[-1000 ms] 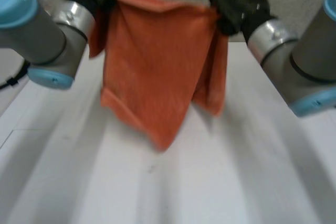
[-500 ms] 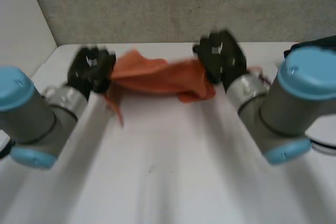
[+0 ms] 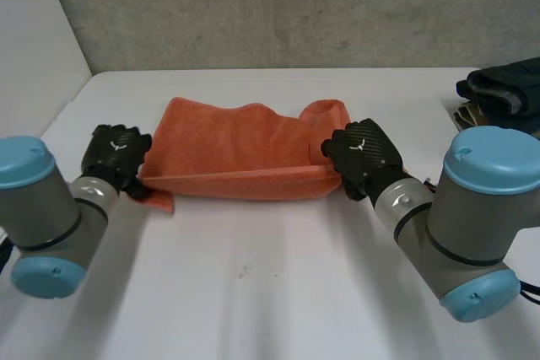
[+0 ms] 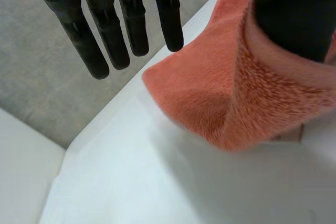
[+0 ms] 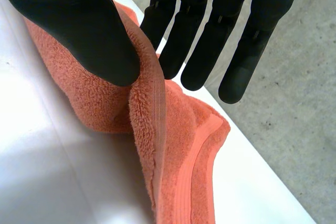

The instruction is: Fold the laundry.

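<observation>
Pinching fingers [image 5: 173, 30] to thumb, right hand holds one towel end; left hand [image 3: 118, 153] is open.

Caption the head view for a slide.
Right hand pinches one end of the orange towel's near edge as it lies on the white table.

Dark clothes [image 3: 504, 90] cut off at head view's edge; near corners of orange towel [image 3: 236, 145] hidden

Plain white table [image 3: 278, 292], speckled grey wall [image 3: 295, 6] behind it, white panel [image 3: 34, 31] off to one side, and a heap of dark clothes [image 3: 504, 90] on the table's far edge.
</observation>
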`<act>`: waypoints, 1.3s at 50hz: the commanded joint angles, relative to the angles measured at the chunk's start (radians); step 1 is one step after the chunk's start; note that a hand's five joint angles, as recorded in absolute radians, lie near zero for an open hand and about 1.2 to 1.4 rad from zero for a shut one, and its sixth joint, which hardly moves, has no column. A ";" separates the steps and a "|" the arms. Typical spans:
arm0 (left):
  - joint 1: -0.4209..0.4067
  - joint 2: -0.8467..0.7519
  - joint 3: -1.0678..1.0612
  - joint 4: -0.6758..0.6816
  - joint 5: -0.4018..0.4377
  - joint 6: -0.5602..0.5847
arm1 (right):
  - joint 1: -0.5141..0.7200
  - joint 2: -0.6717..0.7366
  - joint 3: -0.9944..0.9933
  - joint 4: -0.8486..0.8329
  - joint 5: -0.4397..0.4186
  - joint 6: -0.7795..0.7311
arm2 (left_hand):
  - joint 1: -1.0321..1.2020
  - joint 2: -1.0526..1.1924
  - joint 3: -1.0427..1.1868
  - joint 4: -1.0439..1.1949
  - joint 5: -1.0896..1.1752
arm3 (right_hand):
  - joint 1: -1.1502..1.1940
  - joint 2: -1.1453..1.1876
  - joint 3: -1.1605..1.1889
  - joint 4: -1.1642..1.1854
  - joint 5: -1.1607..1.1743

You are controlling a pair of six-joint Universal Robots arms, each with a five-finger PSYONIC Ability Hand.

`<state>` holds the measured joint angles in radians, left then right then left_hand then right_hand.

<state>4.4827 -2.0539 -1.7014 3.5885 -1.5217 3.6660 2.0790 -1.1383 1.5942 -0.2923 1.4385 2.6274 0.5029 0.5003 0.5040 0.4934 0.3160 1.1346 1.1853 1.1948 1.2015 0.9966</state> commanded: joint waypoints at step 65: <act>-0.080 0.164 0.675 0.139 0.006 -0.153 | -0.137 0.011 -0.692 0.071 0.019 0.168 | 0.893 0.896 0.892 0.903 0.906 | 0.262 0.211 0.201 0.195 0.225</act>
<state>4.3860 -1.9573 -0.8613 3.7382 -1.5315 3.5330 1.9344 -1.0660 0.7686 -0.2796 1.5012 2.7994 1.1747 1.1996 1.1941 1.2036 0.9752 1.1346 1.1857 1.1949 1.2016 1.0268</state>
